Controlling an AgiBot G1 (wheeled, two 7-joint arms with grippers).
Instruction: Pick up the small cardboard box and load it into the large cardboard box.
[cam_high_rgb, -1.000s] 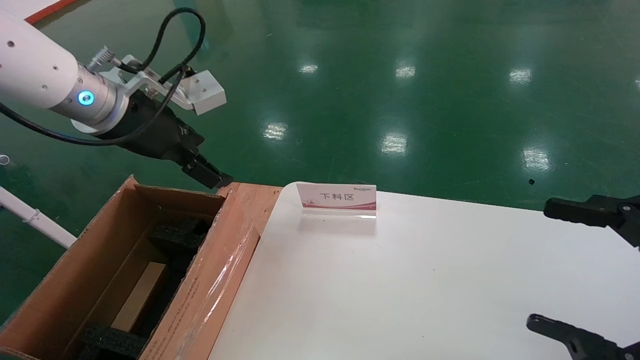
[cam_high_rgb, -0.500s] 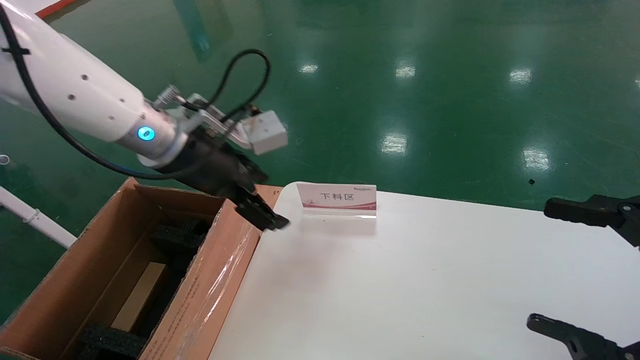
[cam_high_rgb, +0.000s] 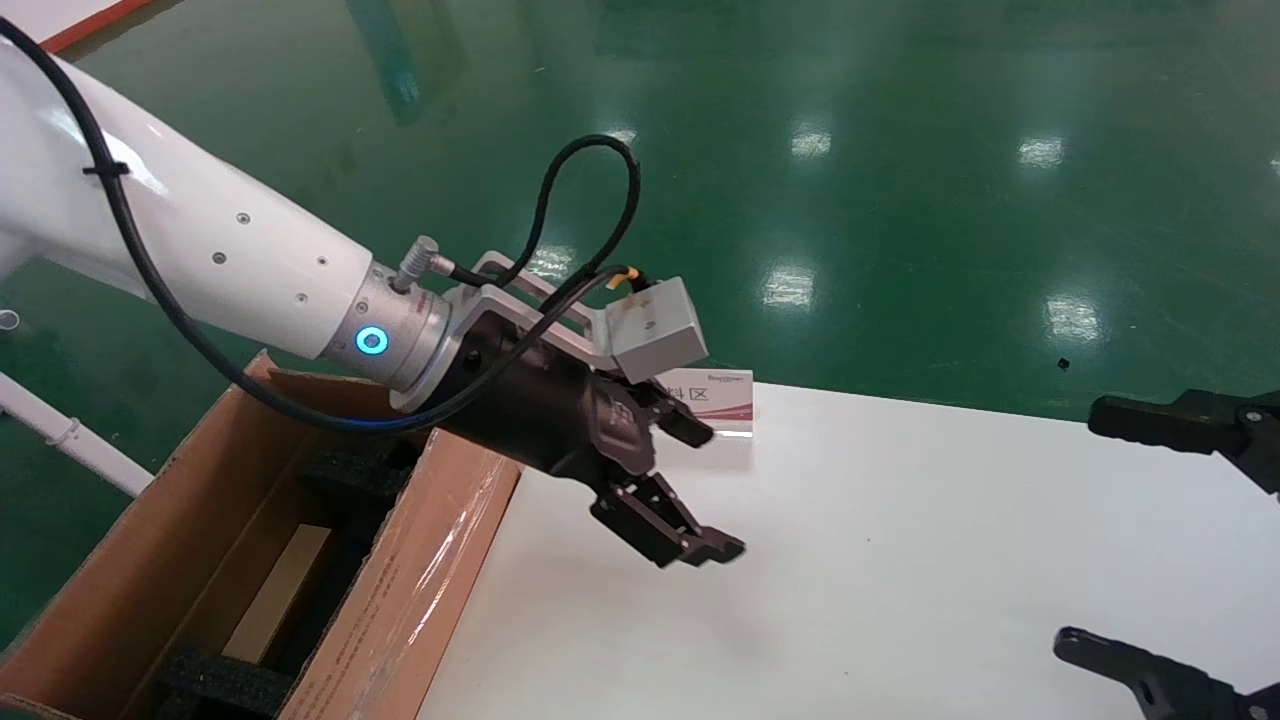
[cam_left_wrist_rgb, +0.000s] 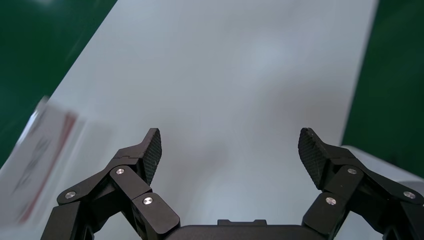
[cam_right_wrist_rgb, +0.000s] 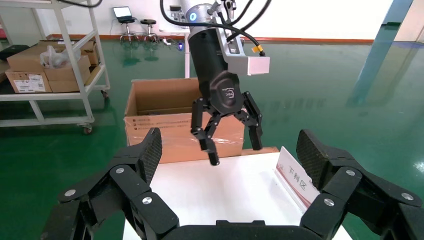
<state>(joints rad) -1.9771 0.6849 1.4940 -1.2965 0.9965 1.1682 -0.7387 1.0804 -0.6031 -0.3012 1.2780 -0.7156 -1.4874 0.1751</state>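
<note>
Left gripper (cam_high_rgb: 700, 490), fingers spread w/ nothing held, hovers over white table (cam_high_rgb: 900, 560) beside big brown flapped carton (cam_high_rgb: 420, 580); right gripper (cam_high_rgb: 1160, 540) parked, also spread.

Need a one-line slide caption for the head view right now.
Open, empty left claw over the white table; small cardboard box sits inside the large cardboard box.

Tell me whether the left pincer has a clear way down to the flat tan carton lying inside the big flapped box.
Probably yes: the left pincer is open and empty, the big brown flapped box stands open-topped, and the flat tan carton lies uncovered.
</note>
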